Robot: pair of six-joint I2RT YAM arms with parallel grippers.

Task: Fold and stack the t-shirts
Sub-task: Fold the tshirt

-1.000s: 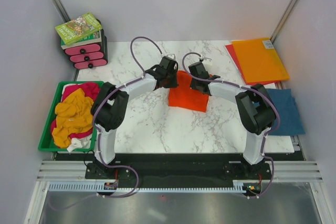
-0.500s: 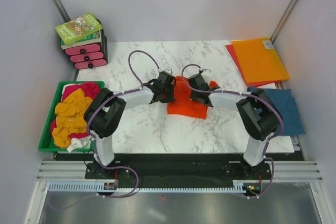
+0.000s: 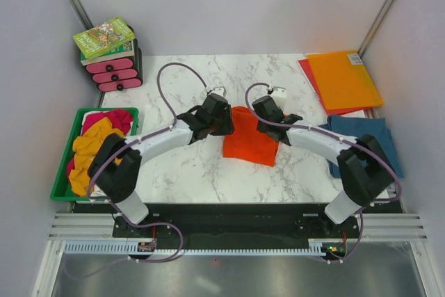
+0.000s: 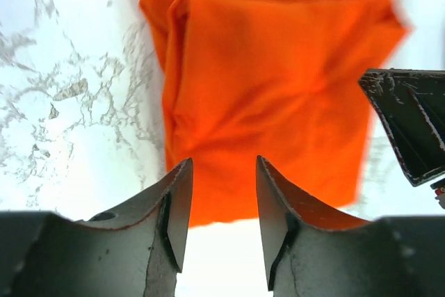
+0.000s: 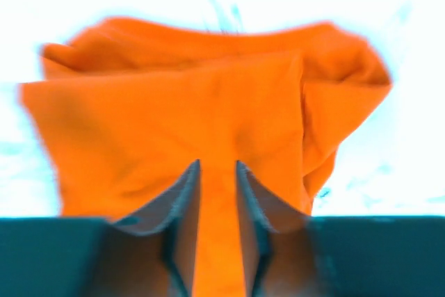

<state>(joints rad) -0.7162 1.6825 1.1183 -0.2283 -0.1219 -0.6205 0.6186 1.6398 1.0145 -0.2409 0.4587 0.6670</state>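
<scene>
Left hand (image 4: 223, 161) gapes over orange t-shirt (image 4: 278, 81) on marble table (image 4: 69, 109)

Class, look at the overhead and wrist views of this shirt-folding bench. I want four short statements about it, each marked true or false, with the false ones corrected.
1. The orange t-shirt lies folded on the marble table. True.
2. The teal-blue t-shirt sits in the green bin. False: it lies flat at the table's right side, far from the bin on the left.
3. The left gripper has its jaws apart with nothing clamped between them. True.
4. The books rest on the orange folder. False: they sit on top of the pink drawers at the far left corner, while the folder lies at the far right.
</scene>
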